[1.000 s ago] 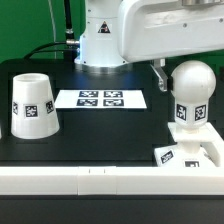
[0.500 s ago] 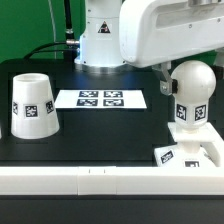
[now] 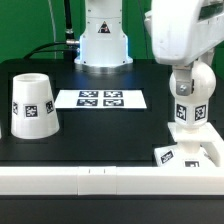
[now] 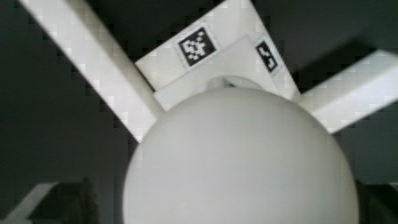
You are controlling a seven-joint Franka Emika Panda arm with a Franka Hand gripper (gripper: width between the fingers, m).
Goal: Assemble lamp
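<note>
Hanging directly over bulb (image 3: pixel 192 90), upright on base (image 3: pixel 200 152) at exterior view's right; jaws open; shade (image 3: pixel 32 102) well apart, unfitted; bulb work likely next.

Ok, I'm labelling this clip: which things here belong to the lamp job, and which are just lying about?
Belong to the job:
shade
bulb
base

Just lying about:
marker board
</note>
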